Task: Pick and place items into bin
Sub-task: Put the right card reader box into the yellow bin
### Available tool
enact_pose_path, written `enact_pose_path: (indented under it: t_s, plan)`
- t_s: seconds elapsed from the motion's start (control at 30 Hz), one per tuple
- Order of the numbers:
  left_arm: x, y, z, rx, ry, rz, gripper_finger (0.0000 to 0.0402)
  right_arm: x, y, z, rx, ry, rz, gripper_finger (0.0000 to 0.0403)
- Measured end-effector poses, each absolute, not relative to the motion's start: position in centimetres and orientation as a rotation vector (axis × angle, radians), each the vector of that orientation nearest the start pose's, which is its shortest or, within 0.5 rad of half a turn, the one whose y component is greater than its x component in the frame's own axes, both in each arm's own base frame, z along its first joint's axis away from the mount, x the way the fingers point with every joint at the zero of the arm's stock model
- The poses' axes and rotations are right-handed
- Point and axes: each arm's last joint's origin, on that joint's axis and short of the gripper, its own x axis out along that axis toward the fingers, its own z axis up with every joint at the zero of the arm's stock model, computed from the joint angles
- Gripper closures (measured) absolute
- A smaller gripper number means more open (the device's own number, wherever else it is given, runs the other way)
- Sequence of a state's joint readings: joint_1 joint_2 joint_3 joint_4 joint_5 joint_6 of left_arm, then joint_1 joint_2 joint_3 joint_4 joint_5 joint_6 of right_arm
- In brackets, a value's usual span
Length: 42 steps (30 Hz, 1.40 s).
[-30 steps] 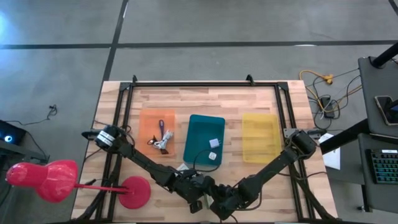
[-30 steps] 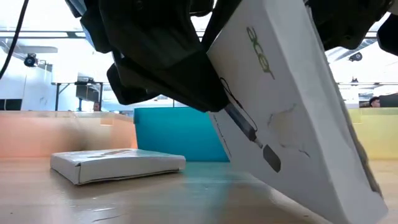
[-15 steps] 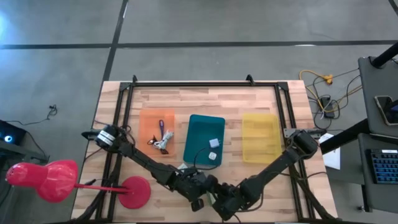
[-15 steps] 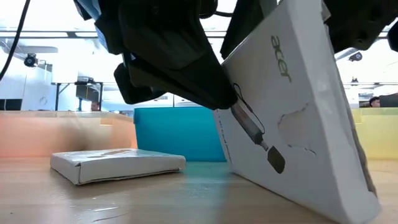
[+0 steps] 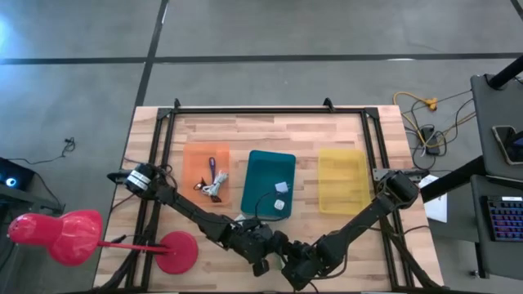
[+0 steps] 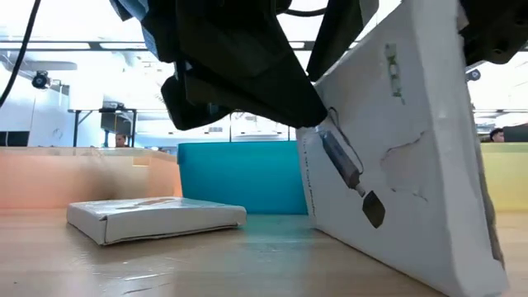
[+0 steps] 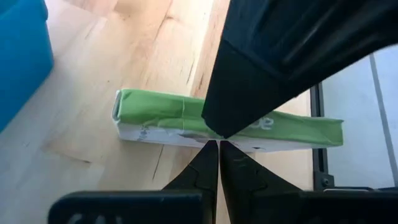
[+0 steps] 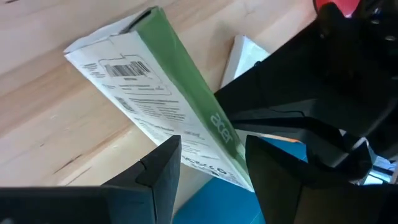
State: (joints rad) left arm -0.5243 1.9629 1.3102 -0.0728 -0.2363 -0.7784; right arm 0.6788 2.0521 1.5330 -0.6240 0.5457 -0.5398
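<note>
A flat white box with a green narrow side stands tilted on the table near its front edge, between my two grippers. My right gripper is part open around it. My left gripper is shut, its tips at the box's white face. In the high view both grippers meet at the near middle, left and right. A flat white packet lies flat on the wood nearby. My left gripper touches the box's broad white face with its shut fingertips, just under the green side, near the middle of the box's length. It comes slanting down from the table's left. My right gripper pinches the box across its thickness, one finger on the labelled white face and one on the opposite face, with the green narrow side between them. The fingers slant down from above. The box rests on its lower edge on the table, leaning.
Three bins stand in a row behind: orange with a purple stick and wiry pieces, teal with small white items, yellow. The pink-red stand sits at the near left.
The box has tipped more upright: its top edge has swung up and toward the right in the low view, while its lower edge stays on the table. Both grippers have kept their places at the box, the right one tipping with it.
</note>
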Motion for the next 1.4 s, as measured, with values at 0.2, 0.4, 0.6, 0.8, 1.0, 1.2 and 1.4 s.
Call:
enact_pose_path:
  t_s: [0.2, 0.4, 0.6, 0.8, 1.0, 1.2, 1.4]
  plan:
    - [37.14, -20.42, 18.24, -0.475, 0.734, 0.007, 0.0402, 33.73, 25.49, 18.51, -1.198, 0.901, 0.404, 0.0236]
    - [37.28, -20.27, 18.30, -0.477, 0.723, 0.012, 0.0402, 33.73, 25.50, 18.51, -1.242, 0.894, 0.433, 0.0236]
    - [37.46, -19.92, 18.28, -0.477, 0.721, 0.020, 0.0402, 33.62, 25.59, 18.43, -1.210, 0.902, 0.489, 0.0236]
    - [37.49, -19.87, 18.23, -0.480, 0.722, 0.022, 0.0402, 33.61, 25.62, 18.44, -1.169, 0.904, 0.545, 0.0236]
    - [37.43, -19.80, 18.01, -0.480, 0.731, 0.031, 0.0402, 33.83, 25.26, 18.27, -1.112, 0.921, 0.570, 0.0236]
    - [37.42, -19.79, 17.98, -0.481, 0.731, 0.031, 0.0402, 33.75, 25.14, 18.19, -1.084, 0.941, 0.580, 0.0250]
    - [37.39, -19.82, 18.09, -0.495, 0.726, 0.036, 0.0402, 33.51, 24.93, 17.72, -0.950, 1.014, 0.572, 0.0307]
